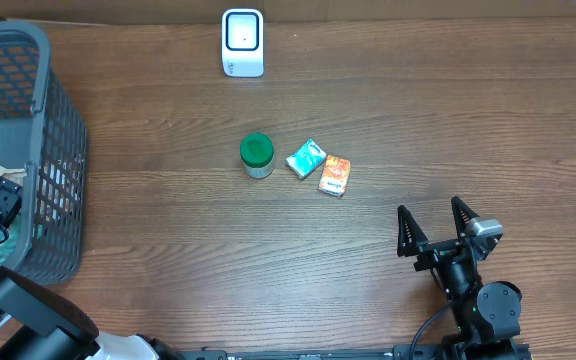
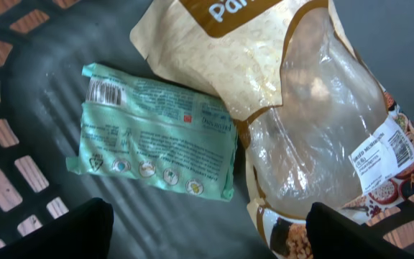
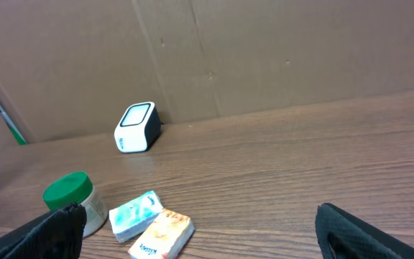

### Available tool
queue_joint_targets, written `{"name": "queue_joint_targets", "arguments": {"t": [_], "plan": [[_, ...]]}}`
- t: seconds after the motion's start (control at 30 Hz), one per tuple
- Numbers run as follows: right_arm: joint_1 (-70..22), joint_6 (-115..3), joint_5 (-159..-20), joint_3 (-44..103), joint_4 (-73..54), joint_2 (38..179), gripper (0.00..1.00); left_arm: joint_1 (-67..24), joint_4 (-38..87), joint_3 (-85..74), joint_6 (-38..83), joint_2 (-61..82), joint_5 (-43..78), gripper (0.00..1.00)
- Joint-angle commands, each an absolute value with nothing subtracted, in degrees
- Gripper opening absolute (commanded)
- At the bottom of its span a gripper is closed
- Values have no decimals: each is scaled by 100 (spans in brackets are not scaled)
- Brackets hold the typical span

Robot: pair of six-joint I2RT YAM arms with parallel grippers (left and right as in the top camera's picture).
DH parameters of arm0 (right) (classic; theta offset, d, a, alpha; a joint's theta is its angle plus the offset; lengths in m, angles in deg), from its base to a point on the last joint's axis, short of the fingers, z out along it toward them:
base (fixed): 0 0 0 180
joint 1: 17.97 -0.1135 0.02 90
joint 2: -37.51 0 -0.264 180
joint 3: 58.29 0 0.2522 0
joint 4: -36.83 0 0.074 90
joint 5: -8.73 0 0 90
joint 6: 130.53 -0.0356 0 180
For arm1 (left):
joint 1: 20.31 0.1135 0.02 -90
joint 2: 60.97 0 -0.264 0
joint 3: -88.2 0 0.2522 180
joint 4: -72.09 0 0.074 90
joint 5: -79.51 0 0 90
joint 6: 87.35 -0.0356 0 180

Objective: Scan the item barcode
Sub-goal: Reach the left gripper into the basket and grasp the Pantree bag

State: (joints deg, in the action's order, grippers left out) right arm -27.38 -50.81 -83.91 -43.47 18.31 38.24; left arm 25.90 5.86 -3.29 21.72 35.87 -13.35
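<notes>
Overhead, the right claw (image 1: 429,215) stands wide open and empty, well apart from the scanner (image 1: 242,42). Left wrist: the left claw (image 2: 210,230) hangs open, touching nothing, above the green packet (image 2: 153,133) in the basket (image 2: 49,93); closing here could catch the bag (image 2: 315,144) lying against it. Right wrist: fingers (image 3: 56,230) spread, nothing between.

Wood-grain table (image 1: 418,120), brown cardboard wall (image 3: 264,57)

Grey mesh basket (image 1: 66,170) sits at the left edge of the wooden table (image 1: 418,120). Mid-table: green-lidded jar (image 1: 256,155), teal packet (image 1: 306,159) just beside it, orange packet (image 1: 334,176) against the teal one. Cardboard wall (image 3: 264,57) behind.
</notes>
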Motion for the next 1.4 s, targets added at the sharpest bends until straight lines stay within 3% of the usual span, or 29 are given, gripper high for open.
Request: {"name": "queue_joint_targets", "arguments": {"t": [0.0,1.17,1.37], "plan": [[-2723,-5072,-8395,-4406,1851,3767,100,2579,671,-279,2017,3615,-1389,90],[-2723,-5072,-8395,-4406,1851,3767,100,2538,1740,-279,1595,4568,-941,91],[-2723,-5072,-8395,-4406,1851,3767,100,2525,1965,-279,1547,5014,-941,88]]}}
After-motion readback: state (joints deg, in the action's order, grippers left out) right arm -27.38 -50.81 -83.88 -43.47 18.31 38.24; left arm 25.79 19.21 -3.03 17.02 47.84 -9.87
